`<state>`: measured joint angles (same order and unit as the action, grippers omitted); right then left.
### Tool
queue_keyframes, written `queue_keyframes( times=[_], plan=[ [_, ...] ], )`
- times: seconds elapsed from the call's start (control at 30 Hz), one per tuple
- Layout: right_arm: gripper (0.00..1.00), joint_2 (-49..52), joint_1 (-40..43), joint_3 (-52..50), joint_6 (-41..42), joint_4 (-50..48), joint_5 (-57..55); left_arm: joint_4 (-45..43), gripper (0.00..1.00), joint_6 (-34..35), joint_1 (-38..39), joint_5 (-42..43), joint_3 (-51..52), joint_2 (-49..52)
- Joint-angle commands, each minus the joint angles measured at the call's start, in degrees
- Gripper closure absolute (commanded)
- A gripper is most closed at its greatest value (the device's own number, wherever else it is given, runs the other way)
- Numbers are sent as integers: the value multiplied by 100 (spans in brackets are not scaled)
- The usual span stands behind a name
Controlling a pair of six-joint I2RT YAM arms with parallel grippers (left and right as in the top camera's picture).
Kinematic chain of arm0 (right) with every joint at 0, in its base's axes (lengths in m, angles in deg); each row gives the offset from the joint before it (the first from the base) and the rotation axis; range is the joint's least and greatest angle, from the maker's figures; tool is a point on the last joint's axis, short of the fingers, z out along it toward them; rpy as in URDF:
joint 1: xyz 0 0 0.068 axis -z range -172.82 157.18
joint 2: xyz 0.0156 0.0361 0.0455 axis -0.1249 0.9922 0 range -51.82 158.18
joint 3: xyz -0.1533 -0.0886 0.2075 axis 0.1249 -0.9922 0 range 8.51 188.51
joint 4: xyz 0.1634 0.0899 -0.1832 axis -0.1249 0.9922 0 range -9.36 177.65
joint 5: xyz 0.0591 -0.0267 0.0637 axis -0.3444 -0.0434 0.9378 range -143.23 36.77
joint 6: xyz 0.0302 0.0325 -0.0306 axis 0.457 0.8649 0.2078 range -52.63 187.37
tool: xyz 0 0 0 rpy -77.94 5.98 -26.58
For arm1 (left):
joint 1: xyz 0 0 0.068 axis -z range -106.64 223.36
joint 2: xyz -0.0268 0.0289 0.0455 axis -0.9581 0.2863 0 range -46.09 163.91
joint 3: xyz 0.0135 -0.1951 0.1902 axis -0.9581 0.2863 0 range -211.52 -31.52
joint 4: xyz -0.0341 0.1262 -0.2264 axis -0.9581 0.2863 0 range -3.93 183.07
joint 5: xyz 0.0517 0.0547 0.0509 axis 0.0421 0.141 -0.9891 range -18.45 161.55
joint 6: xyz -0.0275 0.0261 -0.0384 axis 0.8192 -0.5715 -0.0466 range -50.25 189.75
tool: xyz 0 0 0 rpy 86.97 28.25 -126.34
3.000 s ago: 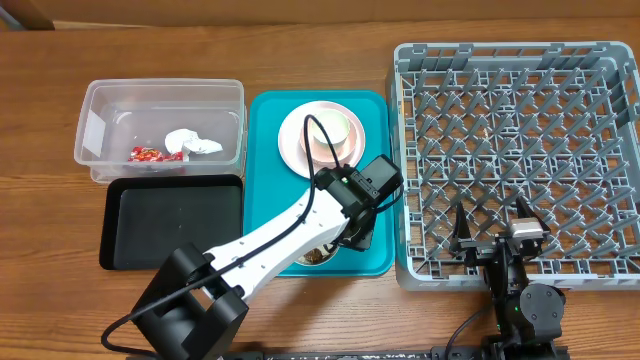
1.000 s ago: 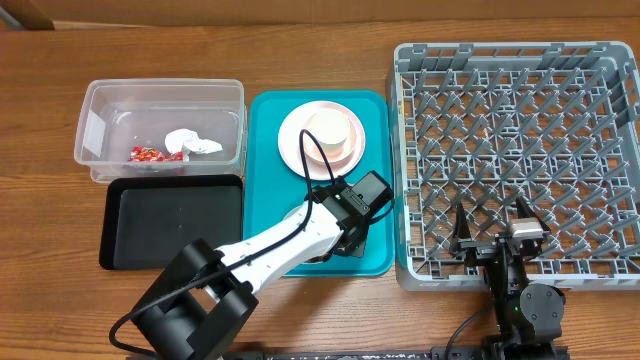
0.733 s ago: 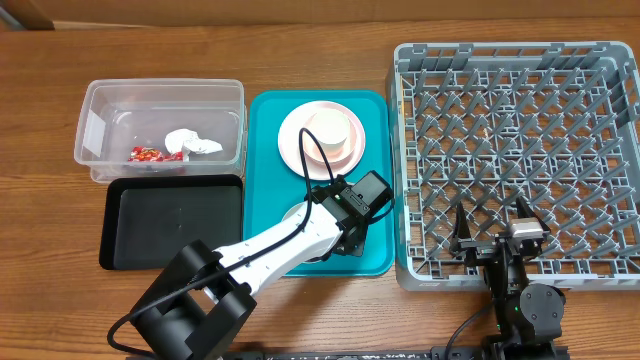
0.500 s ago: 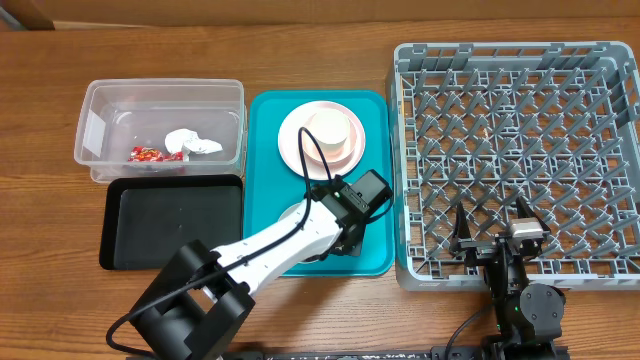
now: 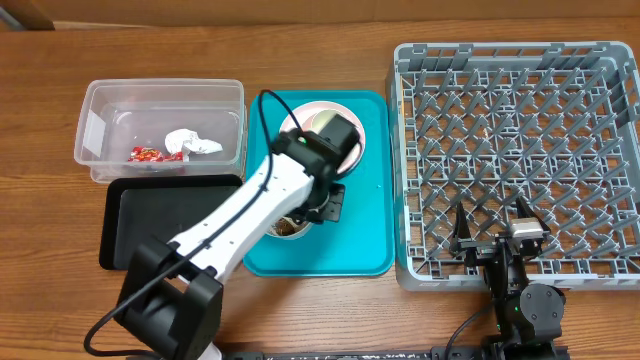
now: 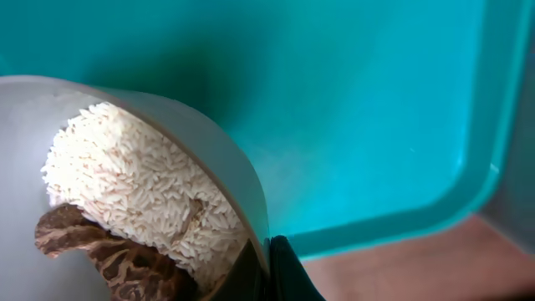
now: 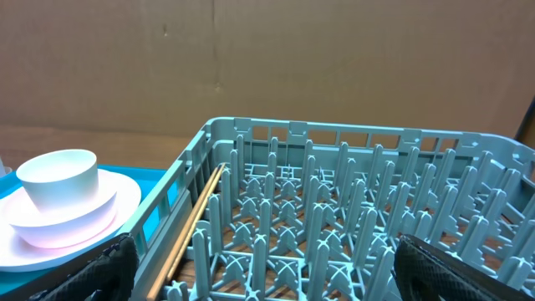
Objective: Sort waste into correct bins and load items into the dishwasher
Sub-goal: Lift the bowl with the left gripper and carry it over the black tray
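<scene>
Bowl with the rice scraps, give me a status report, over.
Left gripper shut on bowl rim. Bowl over teal tray, rice scraps inside. Right gripper open at near edge of dish rack, far from bowl.

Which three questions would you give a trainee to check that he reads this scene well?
1. True or false: the cup stands on the plate.
2. Where does the tissue lie? A: in the clear tub. B: in the black tray. C: on the teal tray.
3. Fill the gap: the left tool is shut on the rim of the ___ that holds rice.

Key: 1 true; 2 A; 3 bowl.
</scene>
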<state>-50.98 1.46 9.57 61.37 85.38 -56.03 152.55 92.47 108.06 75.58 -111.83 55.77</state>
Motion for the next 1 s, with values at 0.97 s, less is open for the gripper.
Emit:
queue_keyframes(
  times=[0.97],
  plan=[
    [0, -68, -33, -61, -2, -28, 11, 645, 96, -1357, -3685, 1419, -24, -2184]
  ],
)
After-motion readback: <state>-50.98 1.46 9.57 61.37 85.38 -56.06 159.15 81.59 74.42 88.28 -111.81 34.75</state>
